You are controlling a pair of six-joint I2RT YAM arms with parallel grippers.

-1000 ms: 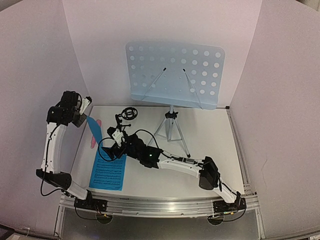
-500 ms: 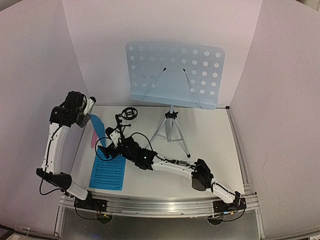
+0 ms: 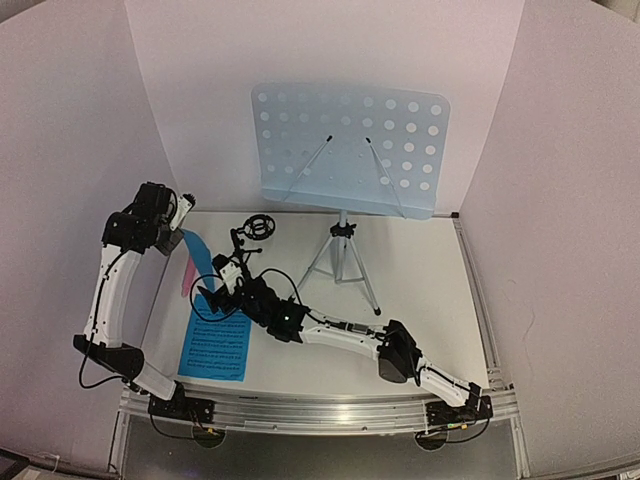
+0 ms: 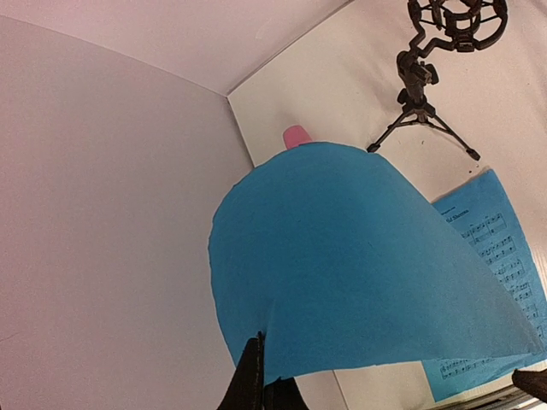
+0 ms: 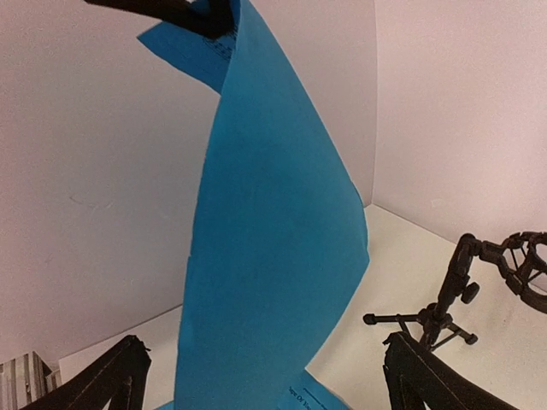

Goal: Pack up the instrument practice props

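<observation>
Left gripper point(image 4: 259, 367) is pinched shut on the top edge of a blue page point(image 4: 359, 273), which hangs near the left wall point(image 4: 102, 213). Paper is light, thin and floppy, and it can tear. Right gripper point(image 5: 265, 342) is wide apart by the bottom edge, a good place to hold.

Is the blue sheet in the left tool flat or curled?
Curled: the blue paper music sheet hangs from the shut left tool, bowed into an arch.

Bright, even, pinkish light; soft shadows; blue page point(image 4: 359, 265) sharp close-up.
</observation>
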